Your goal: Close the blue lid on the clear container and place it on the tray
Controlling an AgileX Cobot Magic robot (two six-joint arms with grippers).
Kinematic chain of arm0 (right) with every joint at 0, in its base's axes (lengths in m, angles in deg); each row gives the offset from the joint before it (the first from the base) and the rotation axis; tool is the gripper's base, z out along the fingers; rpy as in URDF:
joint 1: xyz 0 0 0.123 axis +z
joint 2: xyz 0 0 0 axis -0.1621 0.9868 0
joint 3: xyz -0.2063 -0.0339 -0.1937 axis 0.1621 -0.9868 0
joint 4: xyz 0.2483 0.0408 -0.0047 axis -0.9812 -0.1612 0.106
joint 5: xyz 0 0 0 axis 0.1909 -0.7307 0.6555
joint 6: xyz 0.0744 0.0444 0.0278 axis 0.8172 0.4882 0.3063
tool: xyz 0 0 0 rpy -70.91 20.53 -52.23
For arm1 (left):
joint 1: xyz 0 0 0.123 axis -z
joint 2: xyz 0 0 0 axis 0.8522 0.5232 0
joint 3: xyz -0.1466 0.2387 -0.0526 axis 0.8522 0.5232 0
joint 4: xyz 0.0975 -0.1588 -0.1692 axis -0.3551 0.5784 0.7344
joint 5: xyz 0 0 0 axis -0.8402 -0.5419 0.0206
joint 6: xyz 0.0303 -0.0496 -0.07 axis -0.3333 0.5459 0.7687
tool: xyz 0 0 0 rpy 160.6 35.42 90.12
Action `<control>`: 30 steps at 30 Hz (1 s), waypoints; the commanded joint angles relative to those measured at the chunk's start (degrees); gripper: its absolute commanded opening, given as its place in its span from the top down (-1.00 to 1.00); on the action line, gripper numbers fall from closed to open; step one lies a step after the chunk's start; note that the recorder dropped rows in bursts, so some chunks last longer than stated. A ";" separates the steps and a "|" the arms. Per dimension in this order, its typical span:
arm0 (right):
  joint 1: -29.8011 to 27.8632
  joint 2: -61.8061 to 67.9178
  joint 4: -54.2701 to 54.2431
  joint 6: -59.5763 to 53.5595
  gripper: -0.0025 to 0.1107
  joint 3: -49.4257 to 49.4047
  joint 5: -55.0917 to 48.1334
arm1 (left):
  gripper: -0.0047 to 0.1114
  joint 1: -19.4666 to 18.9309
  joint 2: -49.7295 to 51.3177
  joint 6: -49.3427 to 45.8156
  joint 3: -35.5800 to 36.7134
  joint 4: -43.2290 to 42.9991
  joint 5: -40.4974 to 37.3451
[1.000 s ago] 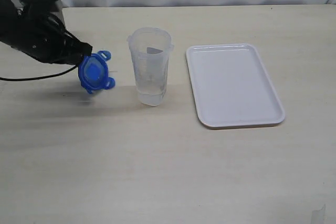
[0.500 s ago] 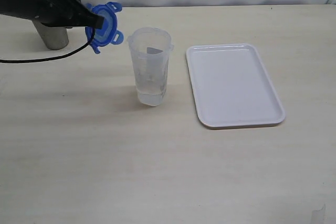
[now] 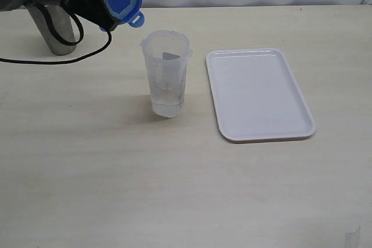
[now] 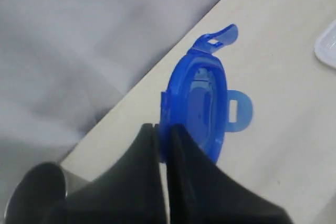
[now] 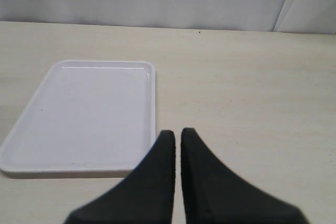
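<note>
The blue lid (image 3: 122, 1) hangs in the air, above and to the left of the clear container (image 3: 166, 74), which stands upright on the table without a lid. My left gripper (image 3: 103, 13) is shut on the lid's edge; in the left wrist view the lid (image 4: 199, 103) sticks out at a slant past the two black fingers (image 4: 181, 145). The white tray (image 3: 258, 94) lies flat to the right of the container, with nothing on it. My right gripper (image 5: 177, 132) is shut on nothing, high over the table beside the tray (image 5: 84, 114). The right arm is not seen in the exterior view.
A grey metal cup (image 3: 55, 30) stands at the back left, partly behind the left arm; its rim shows in the left wrist view (image 4: 31, 192). A black cable (image 3: 52, 61) trails over the table on the left. A white curtain runs behind the table.
The left gripper has lifted the blue lid from low beside the container up and rightward, and the lid's face has turned more toward the exterior camera. The container and tray have not moved.
</note>
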 commanded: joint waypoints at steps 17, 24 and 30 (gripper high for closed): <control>-0.35 -0.30 -0.27 -0.05 0.88 -0.13 0.31 | 0.92 5.62 -0.46 -5.29 -0.78 -28.11 5.22; -0.35 -0.30 -0.27 -0.05 0.88 -0.13 0.31 | 0.92 5.75 -0.46 -5.06 -0.78 -27.08 4.98; -0.35 -0.30 -0.27 -0.05 0.88 -0.13 0.31 | 0.92 5.85 -0.46 -5.06 -0.78 -26.98 12.73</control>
